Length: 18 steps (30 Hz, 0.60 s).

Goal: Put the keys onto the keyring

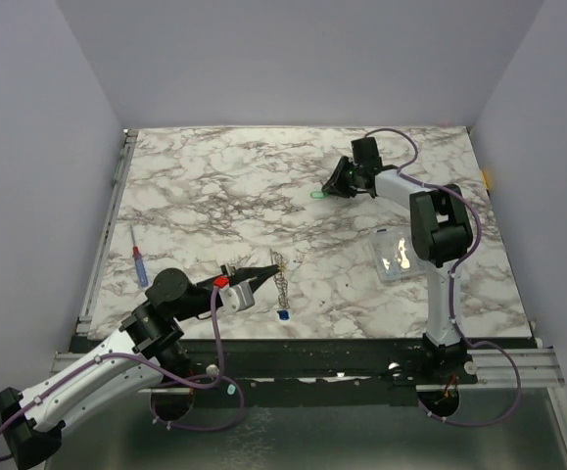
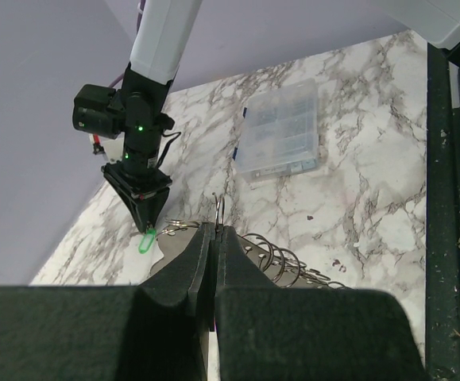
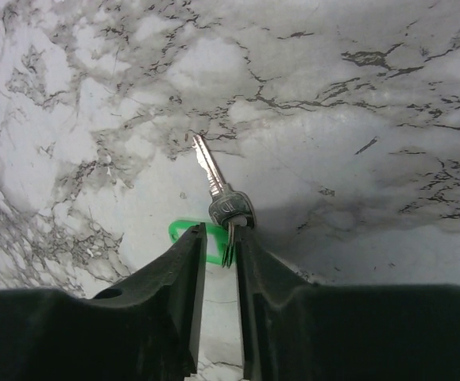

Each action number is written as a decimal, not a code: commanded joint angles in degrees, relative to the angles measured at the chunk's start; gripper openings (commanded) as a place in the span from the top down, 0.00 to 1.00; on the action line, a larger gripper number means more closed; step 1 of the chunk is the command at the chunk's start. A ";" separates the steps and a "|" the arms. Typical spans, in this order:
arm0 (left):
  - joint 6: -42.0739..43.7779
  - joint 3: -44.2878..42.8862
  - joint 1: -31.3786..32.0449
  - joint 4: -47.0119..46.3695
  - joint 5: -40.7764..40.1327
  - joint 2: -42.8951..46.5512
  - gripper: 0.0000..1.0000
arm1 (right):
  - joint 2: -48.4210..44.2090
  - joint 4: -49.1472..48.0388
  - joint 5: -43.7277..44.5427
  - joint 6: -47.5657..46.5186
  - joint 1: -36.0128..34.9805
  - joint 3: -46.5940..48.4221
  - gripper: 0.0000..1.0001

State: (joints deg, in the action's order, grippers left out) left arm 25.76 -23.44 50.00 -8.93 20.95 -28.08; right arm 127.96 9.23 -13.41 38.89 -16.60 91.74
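My left gripper (image 1: 266, 268) is shut on the thin metal loop of the keyring (image 2: 218, 210), holding it upright high above the marble. The keyring's row of metal rings runs toward me and ends at a blue-headed key (image 1: 283, 315). At the far right, my right gripper (image 3: 222, 234) stands over a silver key (image 3: 212, 176) with a green tag (image 3: 190, 236). That key's small split ring stands between the two jaws, against the right finger (image 3: 255, 254). A gap remains on the left side. The same green tag (image 1: 316, 194) lies by the right gripper (image 1: 330, 188) in the top view.
A small clear plastic box (image 1: 393, 255) sits on the marble table (image 1: 214, 186) beside the right arm's upright link (image 1: 440, 235). A thin red-and-blue screwdriver (image 1: 139, 264) lies near the left edge. Purple walls close in the table at the back and sides.
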 commanded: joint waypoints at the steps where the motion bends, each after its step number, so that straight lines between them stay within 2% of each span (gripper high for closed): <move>1: -0.36 0.56 0.14 -2.45 0.68 0.28 1.00 | 2.54 -0.56 -1.33 0.74 0.34 -1.21 0.74; 4: -0.35 0.59 0.02 -2.39 0.76 0.30 1.00 | 2.69 -1.10 -1.29 0.83 0.34 -1.46 0.84; 6: -0.36 0.59 0.10 -2.36 0.74 0.28 1.00 | 2.66 -1.22 -1.25 0.65 0.42 -1.48 0.96; 7: -0.36 0.59 0.09 -2.38 0.68 0.26 1.00 | 2.50 -1.30 -1.22 0.41 0.43 -1.48 0.99; 14: -0.29 0.43 0.10 -2.28 0.91 0.29 1.00 | -1.41 -3.89 -2.97 -3.83 0.43 -3.57 0.99; 18: -0.58 0.16 0.03 -2.07 1.06 0.30 1.00 | -5.63 -10.71 -12.50 -8.86 0.44 -7.38 0.99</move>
State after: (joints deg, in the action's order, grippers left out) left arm 25.71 -23.42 50.00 -8.93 20.97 -28.08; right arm 127.20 4.49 -16.75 36.01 -16.40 87.92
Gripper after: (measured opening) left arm 0.017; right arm 0.018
